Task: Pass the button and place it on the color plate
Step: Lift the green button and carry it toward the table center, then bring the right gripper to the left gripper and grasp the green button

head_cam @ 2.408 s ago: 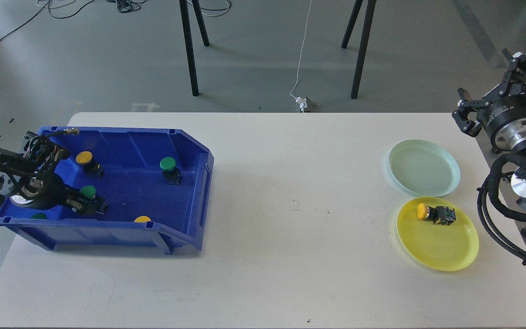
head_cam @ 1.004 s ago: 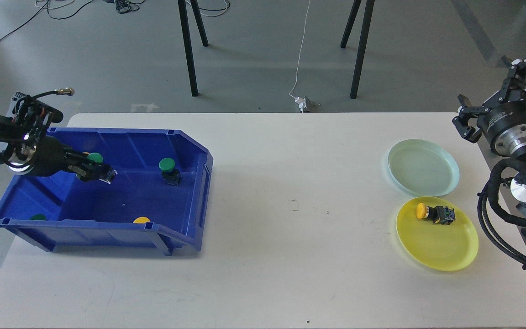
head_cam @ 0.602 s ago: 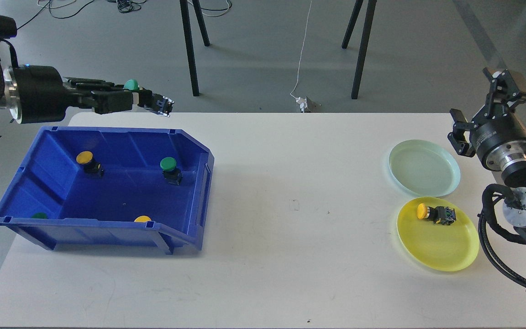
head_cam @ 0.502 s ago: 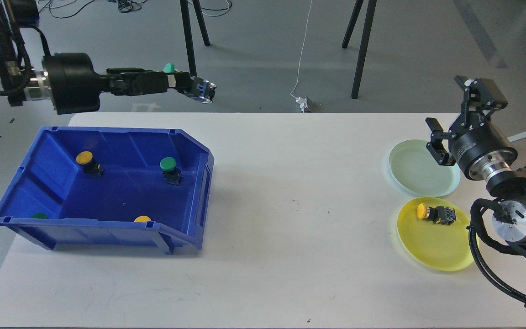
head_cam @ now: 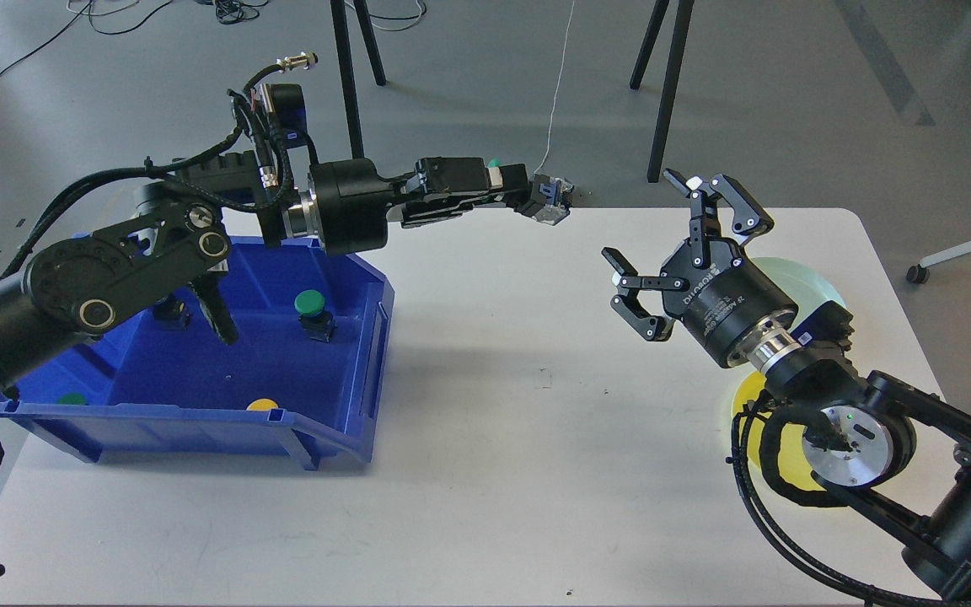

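Observation:
My left gripper (head_cam: 512,187) reaches out above the table's far edge, shut on a green-capped button (head_cam: 548,202); its black body sticks out past the fingertips. My right gripper (head_cam: 642,216) is open, a short way right of that button, facing it and apart from it. The pale green plate (head_cam: 816,284) and the yellow plate (head_cam: 747,403) lie at the right, mostly hidden behind my right arm. The yellow button on the yellow plate is hidden. The blue bin (head_cam: 283,418) at the left holds a green button (head_cam: 311,303), a yellow one (head_cam: 262,405) and another green one (head_cam: 72,398).
The white table (head_cam: 494,472) carries the bin at the left and the plates at the right. Black stand legs (head_cam: 662,93) and a white cable (head_cam: 555,93) are on the floor behind the table. My left arm crosses over the bin's back left part.
My left gripper lifted the green button out of the bin and carried it right to above the table's far edge. My right arm swung in from the right, over the plates, toward it.

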{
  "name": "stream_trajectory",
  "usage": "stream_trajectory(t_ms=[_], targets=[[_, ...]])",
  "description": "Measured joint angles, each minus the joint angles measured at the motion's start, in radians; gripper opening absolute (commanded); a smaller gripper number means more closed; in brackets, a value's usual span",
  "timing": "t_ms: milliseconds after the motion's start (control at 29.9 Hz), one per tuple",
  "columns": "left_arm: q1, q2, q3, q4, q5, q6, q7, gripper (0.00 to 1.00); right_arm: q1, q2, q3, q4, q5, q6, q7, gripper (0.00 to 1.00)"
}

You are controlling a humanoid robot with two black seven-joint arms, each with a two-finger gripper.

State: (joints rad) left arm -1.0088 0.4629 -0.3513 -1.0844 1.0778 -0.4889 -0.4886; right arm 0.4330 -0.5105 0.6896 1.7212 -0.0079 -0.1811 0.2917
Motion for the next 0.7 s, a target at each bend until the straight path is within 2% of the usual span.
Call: stream_trajectory(t_ms=[268, 702], targets=[[0.001, 0.000, 0.000, -0.001, 0.000, 0.000, 0.000, 0.10, 0.013, 0.084, -0.006, -0.006, 0.006, 0.009, 0.001, 0.98], [-0.003, -0.002, -0.023, 0.040, -0.082, 0.000, 0.000, 0.09, 0.143, 0.093, -0.057, -0.059, -0.013, -0.005, 0.005, 0.97]])
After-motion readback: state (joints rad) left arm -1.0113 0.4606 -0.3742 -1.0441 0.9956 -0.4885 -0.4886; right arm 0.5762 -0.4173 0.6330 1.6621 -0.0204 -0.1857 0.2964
